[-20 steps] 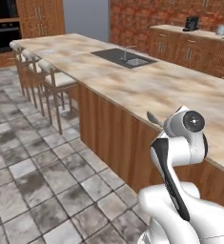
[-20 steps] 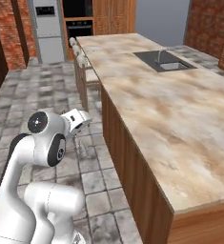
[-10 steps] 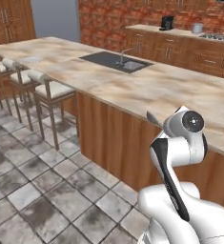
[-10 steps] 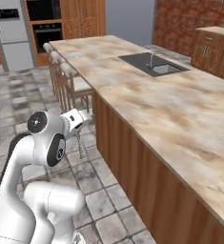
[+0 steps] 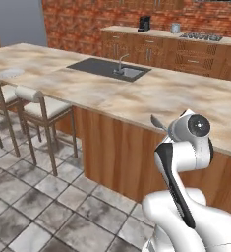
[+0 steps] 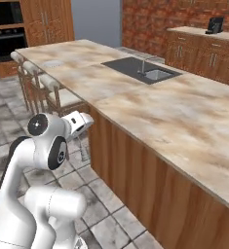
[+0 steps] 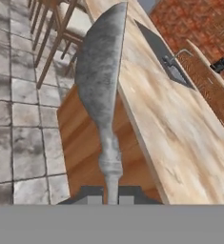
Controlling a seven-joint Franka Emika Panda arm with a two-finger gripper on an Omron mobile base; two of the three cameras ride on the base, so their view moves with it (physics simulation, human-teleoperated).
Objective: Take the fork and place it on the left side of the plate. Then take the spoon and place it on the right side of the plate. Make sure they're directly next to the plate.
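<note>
Your gripper [image 7: 107, 200] is clamped on the spoon [image 7: 102, 81] at the very end of its thin handle, with the bowl pointing out ahead, just off the near edge of the island counter [image 7: 166, 119] and above the floor beside it. In the left base view the spoon's bowl [image 5: 157, 122] pokes out past the hand. It looks light, stiff and slick. Held this far back, it may pivot; a hold nearer mid-handle would be steadier.

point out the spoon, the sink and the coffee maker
spoon [image 7: 101, 71], hand view, on its bowl
sink [image 5: 108, 68], left base view, on the basin
coffee maker [image 6: 214, 25], right base view, on its body
</note>
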